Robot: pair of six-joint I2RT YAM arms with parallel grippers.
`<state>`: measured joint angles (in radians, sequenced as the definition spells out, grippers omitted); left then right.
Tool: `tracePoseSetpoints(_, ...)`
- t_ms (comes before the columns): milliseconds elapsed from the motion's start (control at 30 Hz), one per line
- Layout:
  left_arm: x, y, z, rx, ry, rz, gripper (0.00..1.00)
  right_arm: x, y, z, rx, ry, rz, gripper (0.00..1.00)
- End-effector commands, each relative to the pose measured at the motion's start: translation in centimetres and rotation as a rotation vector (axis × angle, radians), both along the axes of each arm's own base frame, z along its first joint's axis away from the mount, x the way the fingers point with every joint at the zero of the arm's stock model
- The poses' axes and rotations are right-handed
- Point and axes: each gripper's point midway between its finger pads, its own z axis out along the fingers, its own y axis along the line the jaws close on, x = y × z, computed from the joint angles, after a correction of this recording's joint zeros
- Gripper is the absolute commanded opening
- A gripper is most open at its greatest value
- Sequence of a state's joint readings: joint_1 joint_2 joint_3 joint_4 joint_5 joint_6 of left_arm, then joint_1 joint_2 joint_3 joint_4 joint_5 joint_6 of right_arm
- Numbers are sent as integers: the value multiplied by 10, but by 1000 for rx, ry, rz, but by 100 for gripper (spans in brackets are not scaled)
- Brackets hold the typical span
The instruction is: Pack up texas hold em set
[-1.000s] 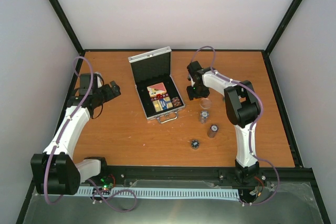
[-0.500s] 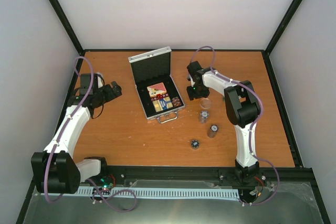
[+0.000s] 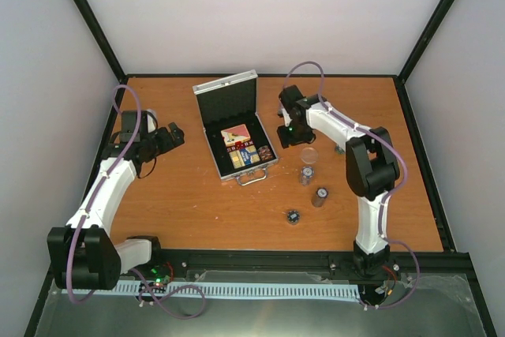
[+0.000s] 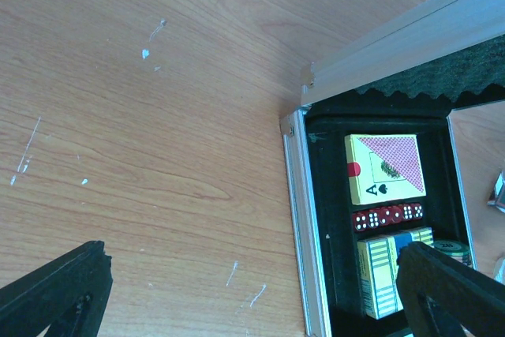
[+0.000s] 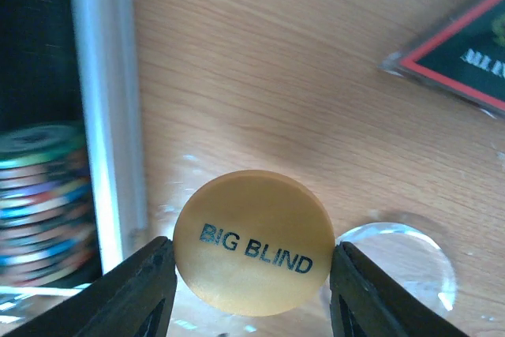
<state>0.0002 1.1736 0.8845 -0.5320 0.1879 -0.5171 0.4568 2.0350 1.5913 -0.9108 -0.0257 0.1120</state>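
right fingers [image 5: 130,297]: clamped on the BIG BLIND disc [image 5: 252,242]
case [image 5: 106,116]: open, rim just left of the disc, way nearer this arm
left fingers [image 4: 55,293]: spread wide, holding nothing

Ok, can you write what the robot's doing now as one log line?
right gripper: shut on BIG BLIND disc, beside open case | left gripper: open, empty, left of case | on table: clear disc, chip stacks
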Motion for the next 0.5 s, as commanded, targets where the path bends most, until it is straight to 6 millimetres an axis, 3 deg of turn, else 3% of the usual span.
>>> tracePoseSetpoints(0, -1, 0, 3, 0, -11, -8, 100, -12, 40, 46, 115, -42, 90, 54)
tracePoseSetpoints(267, -7, 0, 2, 1, -4, -11, 100, -27, 117, 42, 179, -33, 241, 54)
tracePoseSetpoints(467, -9, -1, 5, -1, -2, -18, 100, -37, 147, 28, 157, -20, 317, 54)
